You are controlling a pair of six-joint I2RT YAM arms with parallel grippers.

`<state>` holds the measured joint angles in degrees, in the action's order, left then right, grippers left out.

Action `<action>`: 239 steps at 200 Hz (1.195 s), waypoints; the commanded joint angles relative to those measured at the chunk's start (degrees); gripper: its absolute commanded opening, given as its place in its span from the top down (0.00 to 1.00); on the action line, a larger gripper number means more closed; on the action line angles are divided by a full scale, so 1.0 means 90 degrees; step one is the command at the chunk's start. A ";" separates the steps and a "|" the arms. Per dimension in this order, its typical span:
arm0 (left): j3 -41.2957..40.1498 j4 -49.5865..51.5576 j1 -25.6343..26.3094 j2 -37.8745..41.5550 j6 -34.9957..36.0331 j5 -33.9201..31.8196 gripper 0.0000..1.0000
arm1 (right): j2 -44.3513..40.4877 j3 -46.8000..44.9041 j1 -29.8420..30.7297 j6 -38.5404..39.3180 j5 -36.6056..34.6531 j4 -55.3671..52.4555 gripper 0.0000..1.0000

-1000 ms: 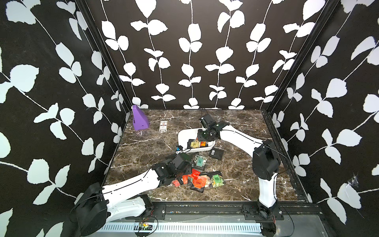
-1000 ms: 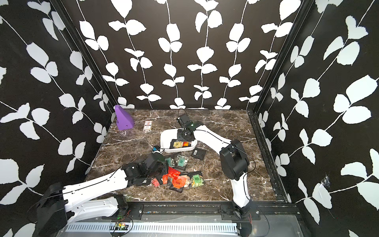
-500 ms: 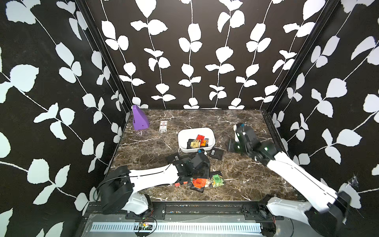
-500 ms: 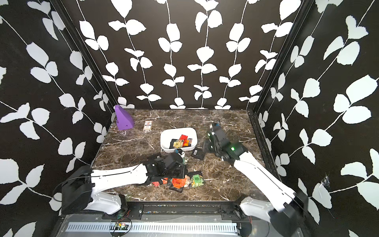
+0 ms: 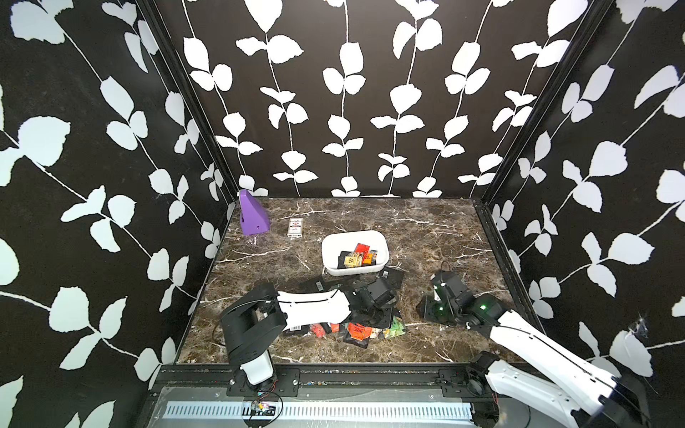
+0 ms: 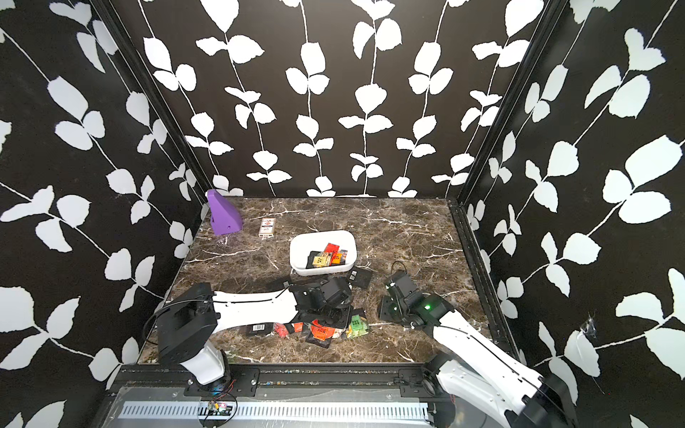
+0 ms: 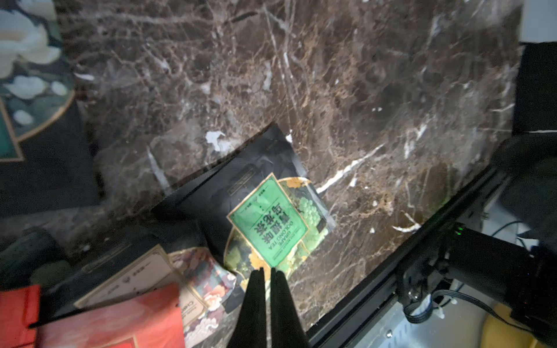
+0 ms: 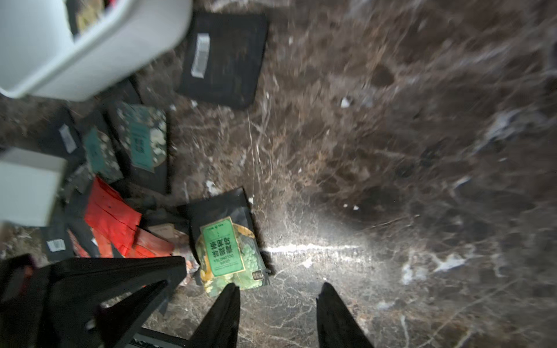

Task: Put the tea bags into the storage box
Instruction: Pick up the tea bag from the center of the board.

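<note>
Tips together, the left claw (image 7: 267,271) is empty above the edge of the green tea bag (image 7: 271,223); the right claw (image 8: 278,293) hangs apart.

In both top views the left arm (image 5: 315,307) hides some tea bags (image 5: 357,331); the right wrist view blurs the storage box (image 8: 90,60).
</note>
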<state>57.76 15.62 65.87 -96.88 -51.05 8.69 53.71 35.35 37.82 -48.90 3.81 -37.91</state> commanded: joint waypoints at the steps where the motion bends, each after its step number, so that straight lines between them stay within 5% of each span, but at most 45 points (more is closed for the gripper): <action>1: 0.0276 0.0493 0.0035 -0.0172 0.0143 0.0023 1.00 | 0.0256 -0.0281 0.0178 -0.0185 0.0325 0.0748 0.56; 185: 0.0353 0.0824 0.0035 -0.0677 0.0096 -0.0165 1.00 | 0.1547 -0.1062 0.0876 -0.0955 0.0454 0.2559 0.56; 239: 0.0350 0.0794 0.0035 -0.0696 0.0099 -0.0135 1.00 | 0.1688 -0.1164 0.0963 -0.1119 0.0484 0.2874 0.64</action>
<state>60.20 22.15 65.87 -102.37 -50.52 7.75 68.69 26.65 46.00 -57.69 8.21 -14.20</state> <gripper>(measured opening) 0.047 0.389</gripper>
